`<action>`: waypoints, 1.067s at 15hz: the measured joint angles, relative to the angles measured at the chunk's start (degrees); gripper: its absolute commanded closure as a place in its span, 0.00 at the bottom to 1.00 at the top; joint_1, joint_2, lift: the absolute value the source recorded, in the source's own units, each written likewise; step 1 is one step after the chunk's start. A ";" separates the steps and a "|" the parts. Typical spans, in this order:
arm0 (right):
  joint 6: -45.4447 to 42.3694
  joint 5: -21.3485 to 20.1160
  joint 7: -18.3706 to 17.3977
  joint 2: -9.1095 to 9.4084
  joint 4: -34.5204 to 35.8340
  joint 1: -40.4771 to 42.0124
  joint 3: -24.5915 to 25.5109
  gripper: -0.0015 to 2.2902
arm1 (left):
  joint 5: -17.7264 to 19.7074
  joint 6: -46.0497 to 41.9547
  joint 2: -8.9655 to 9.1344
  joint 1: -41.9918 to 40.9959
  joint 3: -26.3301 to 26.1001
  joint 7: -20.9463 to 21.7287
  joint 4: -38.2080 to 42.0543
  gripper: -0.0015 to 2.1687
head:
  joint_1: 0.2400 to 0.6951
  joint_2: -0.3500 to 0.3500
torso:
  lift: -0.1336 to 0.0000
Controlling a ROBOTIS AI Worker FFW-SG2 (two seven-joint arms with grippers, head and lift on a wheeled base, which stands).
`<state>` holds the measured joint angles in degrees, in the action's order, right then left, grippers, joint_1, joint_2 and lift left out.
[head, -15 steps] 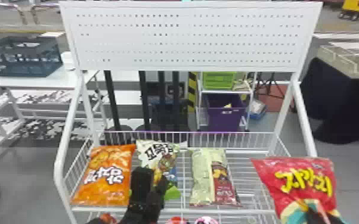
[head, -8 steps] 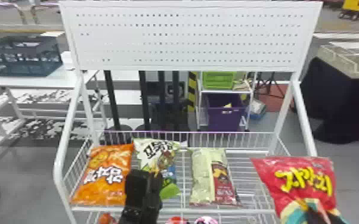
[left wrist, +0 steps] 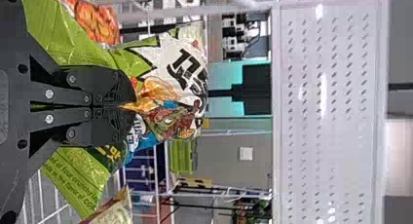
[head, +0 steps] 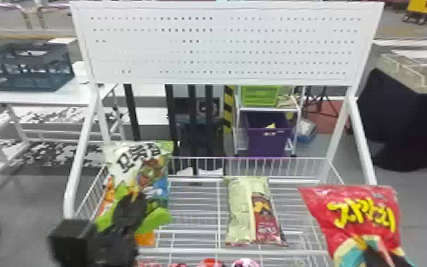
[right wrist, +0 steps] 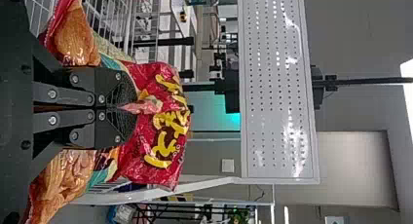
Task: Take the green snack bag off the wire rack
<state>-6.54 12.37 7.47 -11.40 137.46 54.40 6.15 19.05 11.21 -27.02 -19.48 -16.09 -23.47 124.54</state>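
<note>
Your left black tool [head: 139, 199] pinches the green-and-white plastic snack bag [head: 120, 170] | bag upright over left side of white wire rack [head: 276, 158] | raise its base past the front rail [head: 259, 252] before drawing back

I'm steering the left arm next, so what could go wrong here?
The left gripper pinches a fold of the green snack bag, which might slip out. In the head view the bag overlaps the orange bag and could drag it. Swinging left, it may catch the rack's left post.
</note>
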 measured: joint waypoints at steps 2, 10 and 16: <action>0.00 0.00 0.00 -0.03 0.01 0.00 -0.11 0.97 | -0.85 -7.63 -0.16 -9.10 5.32 1.35 3.28 0.99 | 0.57 0.50 | 1.00; 0.00 -0.15 0.00 0.03 -0.07 -0.27 -0.73 0.98 | -3.38 -21.89 2.81 -26.95 14.32 5.66 7.75 0.99 | 0.57 0.50 | 1.00; -0.15 -0.24 0.15 0.06 0.14 0.43 -0.72 0.98 | -4.09 -22.05 3.41 -27.58 15.53 5.28 7.82 0.99 | 0.57 0.50 | 1.00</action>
<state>-6.69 12.13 7.61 -11.34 137.59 54.83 5.44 14.95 -10.84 -23.61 -47.06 -0.56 -18.19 132.36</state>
